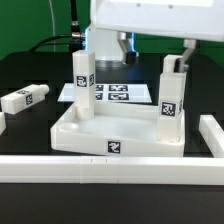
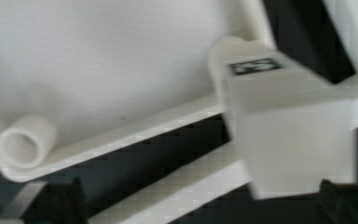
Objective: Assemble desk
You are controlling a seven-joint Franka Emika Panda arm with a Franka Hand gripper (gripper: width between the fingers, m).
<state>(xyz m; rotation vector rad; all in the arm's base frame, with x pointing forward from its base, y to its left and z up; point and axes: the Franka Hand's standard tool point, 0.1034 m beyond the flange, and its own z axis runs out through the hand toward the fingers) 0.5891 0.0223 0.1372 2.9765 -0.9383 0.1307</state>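
Observation:
The white desk top (image 1: 80, 128) lies tray-side up in the middle of the table. Three white legs stand upright in it, one at the back on the exterior view's left (image 1: 82, 78), two on the exterior view's right (image 1: 168, 98), one behind the other. My gripper (image 1: 180, 60) is at the top of one of the right legs. In the wrist view that leg (image 2: 282, 125), with its tag, stands between my two dark fingertips (image 2: 51, 202), nearer one of them, with a wide gap to the other. My gripper (image 2: 197, 202) is open. The tray floor (image 2: 105, 60) and a round corner socket (image 2: 28, 142) show beside the leg.
A loose leg (image 1: 25, 98) lies on the table at the exterior view's left. The marker board (image 1: 112, 93) lies behind the desk top. A long white rail (image 1: 100, 166) runs along the front, and another rail (image 1: 210, 135) stands at the exterior view's right.

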